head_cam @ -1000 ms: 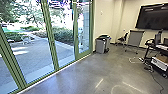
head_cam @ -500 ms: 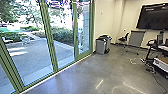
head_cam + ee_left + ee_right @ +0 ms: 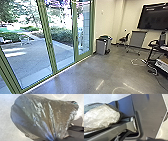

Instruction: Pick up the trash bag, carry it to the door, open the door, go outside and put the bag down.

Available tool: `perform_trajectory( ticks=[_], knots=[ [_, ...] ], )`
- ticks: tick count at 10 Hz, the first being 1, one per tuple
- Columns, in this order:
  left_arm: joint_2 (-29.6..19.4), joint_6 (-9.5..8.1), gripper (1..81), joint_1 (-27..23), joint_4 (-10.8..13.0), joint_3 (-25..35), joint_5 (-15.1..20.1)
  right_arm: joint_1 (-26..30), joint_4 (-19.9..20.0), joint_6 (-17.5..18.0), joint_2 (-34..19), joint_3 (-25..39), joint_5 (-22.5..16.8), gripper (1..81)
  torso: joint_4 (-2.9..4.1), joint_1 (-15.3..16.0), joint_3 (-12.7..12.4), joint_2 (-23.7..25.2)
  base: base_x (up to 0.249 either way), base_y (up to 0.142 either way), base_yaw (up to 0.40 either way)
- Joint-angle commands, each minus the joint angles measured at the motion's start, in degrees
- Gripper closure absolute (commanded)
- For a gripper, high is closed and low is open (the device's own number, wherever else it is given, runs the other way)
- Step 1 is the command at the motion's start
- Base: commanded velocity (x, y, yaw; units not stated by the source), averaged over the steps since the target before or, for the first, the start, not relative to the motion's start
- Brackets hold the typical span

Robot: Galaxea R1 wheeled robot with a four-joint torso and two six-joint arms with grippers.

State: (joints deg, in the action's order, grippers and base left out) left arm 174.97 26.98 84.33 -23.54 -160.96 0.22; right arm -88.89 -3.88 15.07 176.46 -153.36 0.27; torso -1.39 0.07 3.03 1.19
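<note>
The trash bag (image 3: pixel 42 117), dark, thin and shiny, bulges large in the left wrist view. Its folds draw together to a tight neck at my left gripper (image 3: pixel 55 139), which is shut on it. In the right wrist view part of the bag (image 3: pixel 102 115) shows pale and crinkled beside the robot's own dark plate and jointed bar; how my right gripper stands cannot be made out. Green-framed glass doors (image 3: pixel 47 37) run along the left of the head view, with a paved yard (image 3: pixel 27 55) behind the glass.
Grey bins (image 3: pixel 101 46) stand by the wall just right of the glass. Farther right are a chair (image 3: pixel 124 39), a grey panel on legs (image 3: pixel 137 38) and a desk with a box (image 3: pixel 162 64) below it. A white cable (image 3: pixel 137 61) lies on the concrete floor (image 3: pixel 100 72).
The head camera has moved a little forward: the near door post has slid left in the picture, and the desk and cable have slid right.
</note>
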Motion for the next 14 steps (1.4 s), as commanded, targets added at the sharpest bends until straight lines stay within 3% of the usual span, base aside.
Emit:
perform_trajectory(
  ticks=[1, 2, 3, 6, 14],
  knots=[
    [0.03, 0.27, 81.1, -2.98, 0.51, -0.23, 3.73, 2.27, -1.04, 0.05, 0.32, 0.53, -3.17, 1.0, 0.0, 0.0, -5.67, 0.0, 0.152, 0.0, 0.0],
    [0.03, 0.27, 81.1, -2.98, 0.51, -0.23, 3.74, 2.18, -1.48, 0.05, 0.32, 0.62, -3.17, 1.0, 0.0, 0.02, -6.09, 0.0, 0.152, 0.0, 0.0],
    [0.03, 0.27, 81.1, -2.98, 0.51, -0.23, 3.74, 2.18, -1.48, 0.05, 0.32, 0.61, -3.17, 1.0, 0.0, 0.02, -1.51, 0.0, 0.151, 0.0, 0.0],
    [0.12, 0.27, 81.1, -2.98, 0.77, -0.23, 3.74, 2.18, -1.4, 0.05, 0.32, 0.53, -3.17, 1.0, 0.0, -0.07, -4.82, 0.07, 0.151, -0.067, 0.0],
    [0.12, 0.27, 81.1, -2.99, 0.78, -0.23, 3.74, 2.18, -1.48, 0.05, 0.32, 0.53, -3.17, 1.0, 0.0, -0.07, -5.06, 0.09, 0.152, -0.08, 0.0]
  ],
)
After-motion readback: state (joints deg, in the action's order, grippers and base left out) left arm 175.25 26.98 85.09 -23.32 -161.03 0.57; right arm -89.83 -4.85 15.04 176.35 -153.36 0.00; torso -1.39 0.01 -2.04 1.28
